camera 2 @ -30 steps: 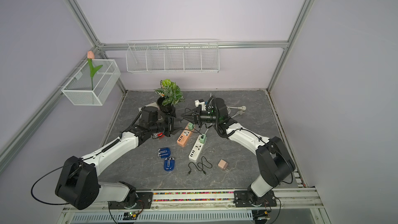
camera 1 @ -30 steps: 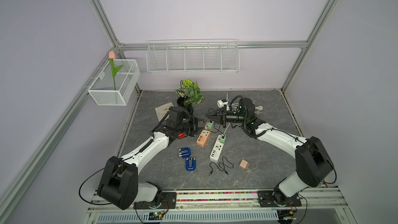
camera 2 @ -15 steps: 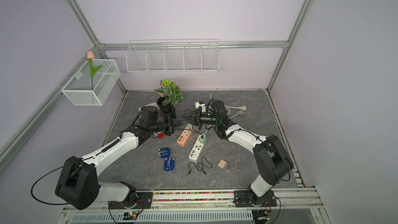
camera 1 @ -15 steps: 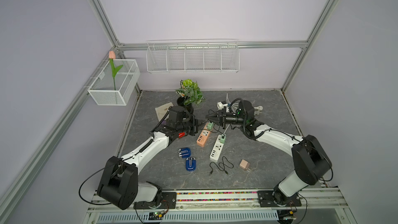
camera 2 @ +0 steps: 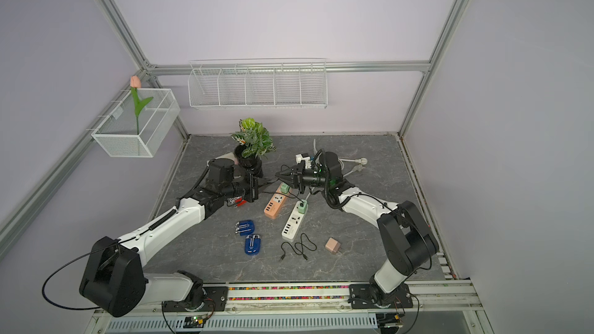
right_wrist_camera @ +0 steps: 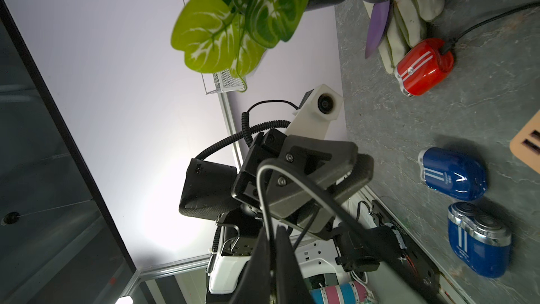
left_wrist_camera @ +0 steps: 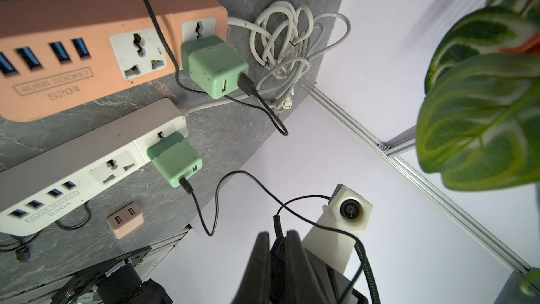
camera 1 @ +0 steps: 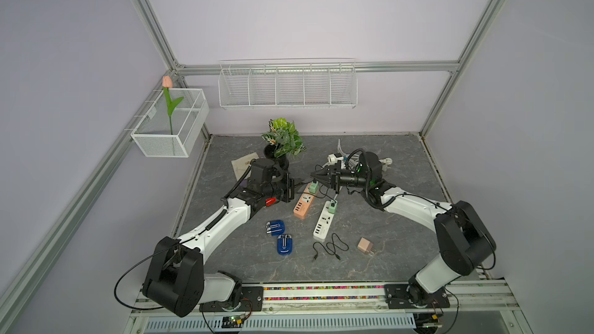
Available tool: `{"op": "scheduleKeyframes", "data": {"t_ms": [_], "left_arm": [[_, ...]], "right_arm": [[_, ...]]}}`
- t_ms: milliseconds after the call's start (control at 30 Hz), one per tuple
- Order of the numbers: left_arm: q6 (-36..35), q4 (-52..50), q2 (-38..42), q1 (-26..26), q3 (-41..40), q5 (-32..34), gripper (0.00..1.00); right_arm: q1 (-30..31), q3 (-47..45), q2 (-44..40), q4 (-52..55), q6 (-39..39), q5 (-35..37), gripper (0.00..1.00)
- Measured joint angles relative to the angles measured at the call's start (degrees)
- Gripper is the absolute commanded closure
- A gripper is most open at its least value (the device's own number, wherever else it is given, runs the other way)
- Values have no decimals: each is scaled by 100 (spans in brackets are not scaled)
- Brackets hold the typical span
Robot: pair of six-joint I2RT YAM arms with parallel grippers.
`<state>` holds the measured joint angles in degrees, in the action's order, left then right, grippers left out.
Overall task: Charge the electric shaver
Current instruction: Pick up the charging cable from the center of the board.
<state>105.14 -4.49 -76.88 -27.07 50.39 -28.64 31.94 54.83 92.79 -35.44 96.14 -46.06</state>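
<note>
Left of centre in a top view, the red shaver (camera 1: 270, 201) is lying just lower-left of the left gripper (camera 1: 302, 184), whose jaws are pinching nearly shut on the black cable (left_wrist_camera: 233, 172). The blue shavers (camera 1: 275, 228) are lying well below. Rightward, the right gripper (camera 1: 313, 175) is facing it, its jaws standing a slit apart around that cable; I cannot tell whether it is gripping.

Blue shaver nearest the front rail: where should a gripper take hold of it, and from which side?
Probably from straight above, jaws across the two long flanks at mid-body of the front blue shaver. It lies flat on the table, flanks clear; the other blue shaver crowds only its cutter-head end.
</note>
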Motion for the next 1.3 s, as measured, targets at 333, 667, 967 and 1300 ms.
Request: {"op": "scheduleKeyframes", "data": {"t_ms": [333,667,967,1300], "left_arm": [[-627,-557,-92,-52,758,638,100],[-997,-1108,-192,-238,953,979,100],[-1115,-1233,-192,-339,1021,1091,100],[-1130,-1307,-175,-382,1021,1115,100]], "right_arm": [[262,254,-234,1217,-382,74,35],[459,763,-236,2109,-693,457,42],[570,887,-111,2238,-675,629,73],[592,896,-79,2315,-715,748,86]]}}
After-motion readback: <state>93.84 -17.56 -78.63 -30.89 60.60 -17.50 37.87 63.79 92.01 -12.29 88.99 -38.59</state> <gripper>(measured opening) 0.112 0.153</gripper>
